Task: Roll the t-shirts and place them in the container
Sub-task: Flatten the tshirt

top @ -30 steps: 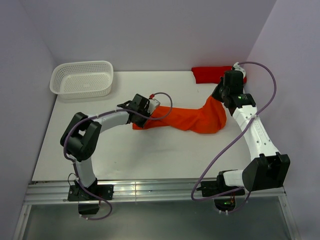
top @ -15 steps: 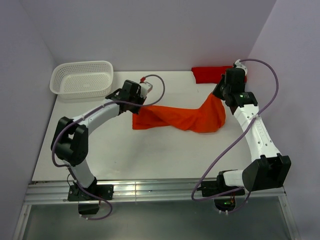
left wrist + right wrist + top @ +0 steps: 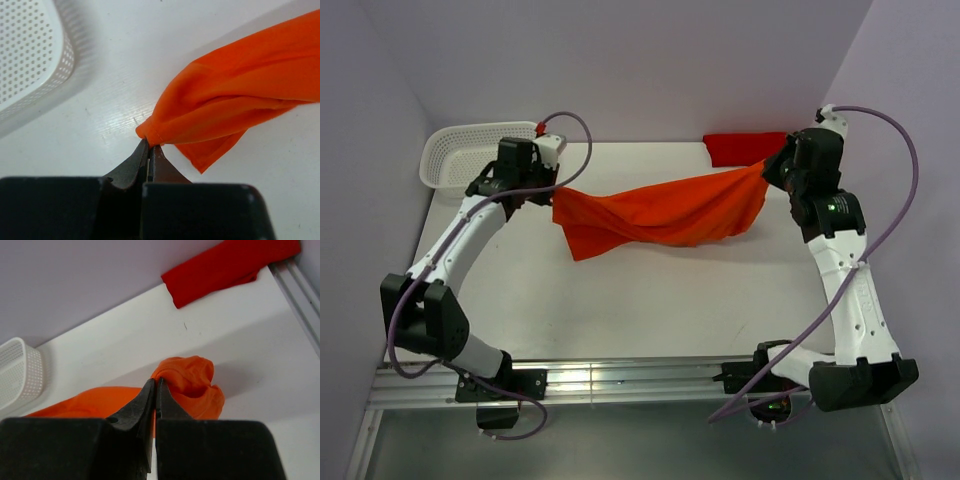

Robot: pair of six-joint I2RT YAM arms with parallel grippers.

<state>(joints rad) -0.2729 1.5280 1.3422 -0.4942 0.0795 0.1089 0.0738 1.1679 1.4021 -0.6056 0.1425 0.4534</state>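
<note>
The bright orange t-shirt hangs stretched between my two grippers above the table's far half, sagging in the middle. Its left end is pinched in my left gripper, whose jaws are shut on a bunched hem. Over at the right, my right gripper is shut on the other end, a gathered lump of orange cloth. The darker red t-shirt lies folded at the back right against the wall; the right wrist view shows this red t-shirt too.
A white perforated basket stands at the back left corner, close behind my left arm, and the basket shows in the left wrist view. Walls close the table at the back and both sides. An aluminium rail runs along the near edge.
Both grippers have risen and drawn apart. The left one shut on the orange shirt's end and carried it back and left; the shirt left the table and now hangs taut between them.
</note>
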